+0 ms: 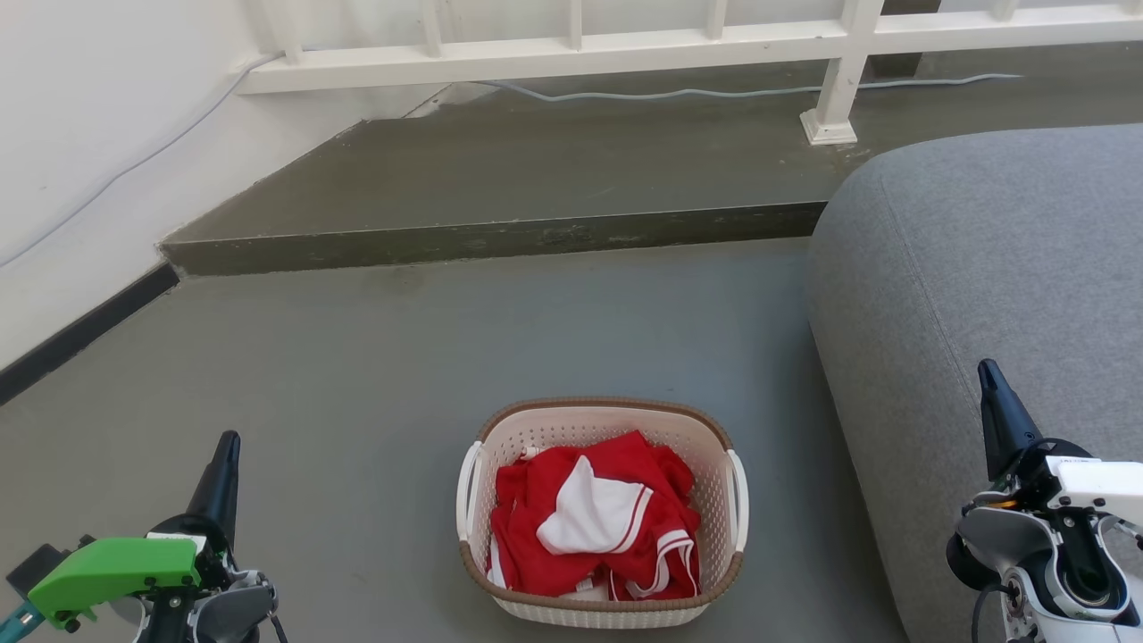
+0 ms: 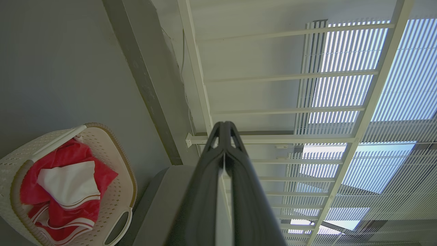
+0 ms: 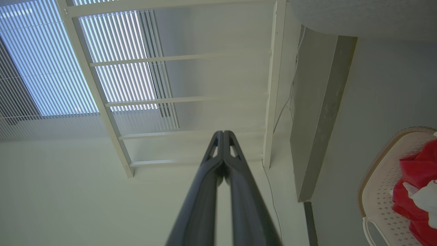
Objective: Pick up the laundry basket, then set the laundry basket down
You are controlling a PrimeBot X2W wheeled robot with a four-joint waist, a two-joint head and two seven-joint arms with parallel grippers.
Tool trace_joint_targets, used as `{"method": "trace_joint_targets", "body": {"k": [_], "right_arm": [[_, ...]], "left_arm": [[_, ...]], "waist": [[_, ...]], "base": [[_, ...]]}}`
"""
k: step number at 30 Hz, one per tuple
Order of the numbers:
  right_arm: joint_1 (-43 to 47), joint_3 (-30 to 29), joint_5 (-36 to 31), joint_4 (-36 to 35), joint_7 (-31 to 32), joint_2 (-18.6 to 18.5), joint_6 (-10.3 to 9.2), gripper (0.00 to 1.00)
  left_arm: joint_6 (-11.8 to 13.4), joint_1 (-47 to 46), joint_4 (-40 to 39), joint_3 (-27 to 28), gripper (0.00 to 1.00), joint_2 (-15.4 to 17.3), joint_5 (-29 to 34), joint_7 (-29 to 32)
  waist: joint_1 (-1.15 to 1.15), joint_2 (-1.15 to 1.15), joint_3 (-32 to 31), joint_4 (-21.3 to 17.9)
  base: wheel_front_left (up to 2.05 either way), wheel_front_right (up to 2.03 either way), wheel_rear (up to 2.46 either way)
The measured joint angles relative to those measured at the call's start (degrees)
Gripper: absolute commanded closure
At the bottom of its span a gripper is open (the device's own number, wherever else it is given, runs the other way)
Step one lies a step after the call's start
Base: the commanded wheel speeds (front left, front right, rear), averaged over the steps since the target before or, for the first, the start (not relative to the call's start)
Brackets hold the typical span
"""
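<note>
At lower centre, laundry basket (image 1: 604, 404) holding clothes (image 1: 594, 527); to its right, sofa (image 1: 1000, 268); behind, step (image 1: 500, 239), then railing (image 1: 554, 58) across top.

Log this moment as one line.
laundry basket: on floor, untouched, red-and-white clothes inside | left gripper: shut, empty | right gripper: shut, empty, near grey sofa

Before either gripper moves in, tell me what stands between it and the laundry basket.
Nothing visible does. Bare grey floor separates the left gripper from the laundry basket. The right gripper shows against the edge of the grey sofa, with a strip of bare floor between sofa and basket.
</note>
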Motion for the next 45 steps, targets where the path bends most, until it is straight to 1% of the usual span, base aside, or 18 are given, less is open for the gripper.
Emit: {"method": "trace_joint_targets", "body": {"k": [3,4,5,6,7,11,18,28,33,39,45], "right_arm": [[0.0,0.0,0.0,0.0,0.0,0.0,0.0,1.0],[0.0,0.0,0.0,0.0,0.0,0.0,0.0,0.0],[0.1,0.0,0.0,0.2,0.0,0.1,-0.09,1.0],[0.4,0.0,0.0,0.8,0.0,0.3,-0.22,1.0],[1.0,0.1,0.0,1.4,0.0,0.7,-0.31,0.0],[2.8,0.2,0.0,2.8,0.0,1.4,-0.33,0.0],[2.7,1.0,0.0,1.9,-1.0,1.4,-0.32,0.0],[2.5,3.3,-3.1,0.1,-3.3,1.2,-0.32,0.0],[2.4,4.6,-5.6,-0.7,-4.3,0.8,-0.31,0.0],[2.2,6.3,-8.5,-1.4,-5.7,0.5,-0.31,0.0],[1.6,7.9,-12.0,-2.2,-7.0,-0.1,-0.3,0.0]], "left_arm": [[0.0,0.0,0.0,0.0,1.0,0.0,0.0,0.0],[0.0,0.0,0.0,0.0,0.0,0.0,0.0,0.0],[0.0,0.1,0.3,-0.1,1.0,0.0,0.0,0.0],[0.1,0.3,0.9,-0.2,1.0,-0.1,0.0,0.0],[0.1,0.8,1.5,-0.4,0.0,-0.3,0.0,0.0],[0.1,2.4,2.7,-0.7,0.0,-1.3,0.0,0.0],[0.1,2.4,2.1,-0.6,0.0,-1.3,0.1,-0.6],[0.1,2.4,0.2,-0.8,0.0,-1.1,1.2,-2.2],[0.1,2.3,-1.0,-1.5,0.0,0.0,4.5,-3.3],[0.1,2.3,-2.1,-3.5,0.0,1.0,8.2,-5.1],[0.1,2.3,-3.4,-5.7,0.0,2.7,12.4,-7.0]], "waist": [[0.0,0.0,0.0,0.0],[0.0,0.0,0.0,0.0],[0.0,0.0,0.0,0.0],[0.0,0.0,0.0,0.0],[0.0,0.0,0.0,0.0],[0.0,0.0,0.0,0.0],[0.0,0.0,0.1,0.1],[0.0,0.0,0.3,0.2],[0.0,0.0,0.3,0.3],[0.0,0.0,0.4,0.2],[0.0,0.0,0.5,0.2]], "base": [[0.0,0.0,0.0],[0.0,0.0,0.0],[0.0,0.0,0.0],[0.0,0.0,0.0],[0.0,0.0,0.0],[0.0,0.0,0.0],[0.0,0.0,0.0],[0.0,0.0,0.0],[0.0,0.0,0.0],[0.0,0.0,0.0],[0.0,0.0,0.0]]}}
